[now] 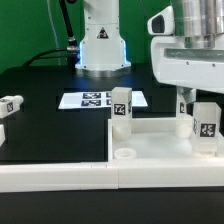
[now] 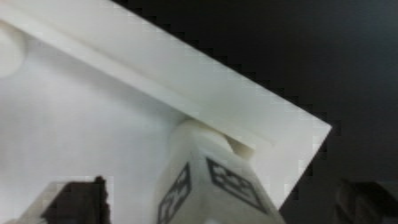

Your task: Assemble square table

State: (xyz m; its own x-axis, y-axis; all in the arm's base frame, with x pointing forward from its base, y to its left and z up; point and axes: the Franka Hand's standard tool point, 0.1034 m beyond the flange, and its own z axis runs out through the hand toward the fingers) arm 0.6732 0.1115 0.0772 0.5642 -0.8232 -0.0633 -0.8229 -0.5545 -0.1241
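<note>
The square table top (image 1: pixel 150 140) is a white tray with a raised rim, lying at the exterior view's right. One white tagged leg (image 1: pixel 120 108) stands upright at its far left corner. A second tagged leg (image 1: pixel 205 122) stands at the far right corner. My gripper (image 1: pixel 198 106) is right above a third leg at the near right corner, open, with a dark finger on each side and a gap to the leg. In the wrist view the leg (image 2: pixel 210 178) rises from the top's corner (image 2: pixel 107 110) between my fingers (image 2: pixel 71 200). A fourth leg (image 1: pixel 10 105) lies loose at the left.
The marker board (image 1: pixel 98 100) lies flat behind the table top, in front of the robot base (image 1: pixel 100 45). Long white bar pieces (image 1: pixel 60 177) run along the front edge. The table surface is black.
</note>
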